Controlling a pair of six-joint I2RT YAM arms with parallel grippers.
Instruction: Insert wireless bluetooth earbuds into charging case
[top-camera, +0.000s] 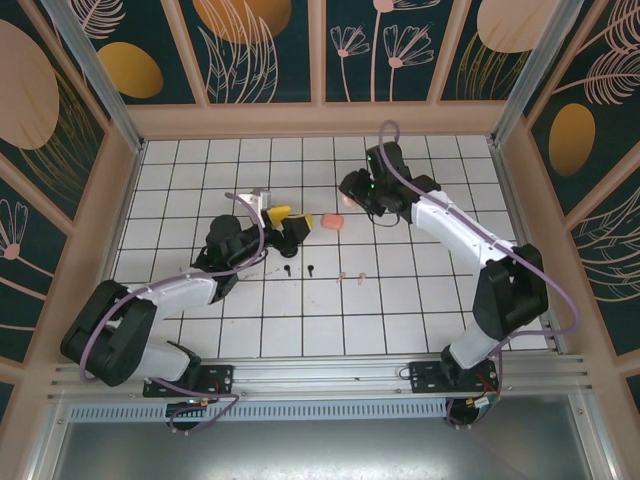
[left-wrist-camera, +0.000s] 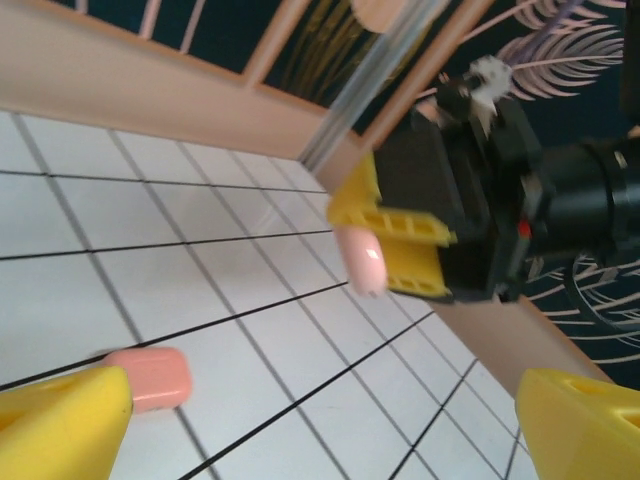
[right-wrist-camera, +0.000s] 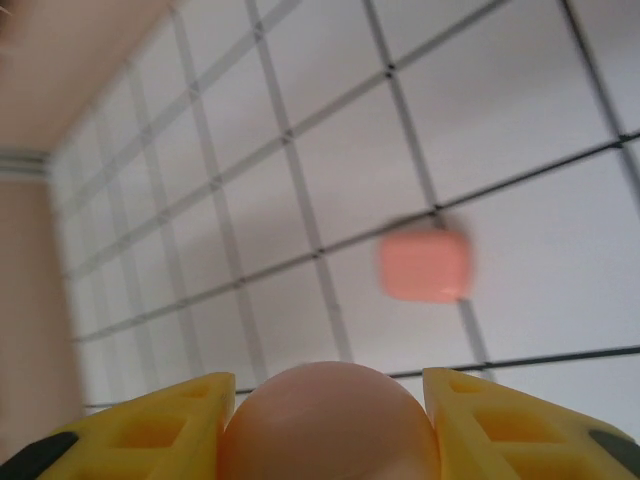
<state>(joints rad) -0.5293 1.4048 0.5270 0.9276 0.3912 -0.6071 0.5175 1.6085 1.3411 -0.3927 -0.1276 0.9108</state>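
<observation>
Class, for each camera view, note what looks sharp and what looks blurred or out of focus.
Top external: evenly lit, sharp. Left wrist: left claw fingertips soft, tile lines clearer. Right wrist: salmon block smeared; pale pink piece in the right claw out of focus.

Faintly glossy pale pink case, probably plastic, yellow plastic tool fingers, smooth white tabletop, metal posts.

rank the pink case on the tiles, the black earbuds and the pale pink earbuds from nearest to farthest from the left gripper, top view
1. pink case, just right of the left gripper.
2. black earbuds, toward the near edge; the two are too close to split.
3. pale pink earbuds, farther right, toward the near edge.
</observation>
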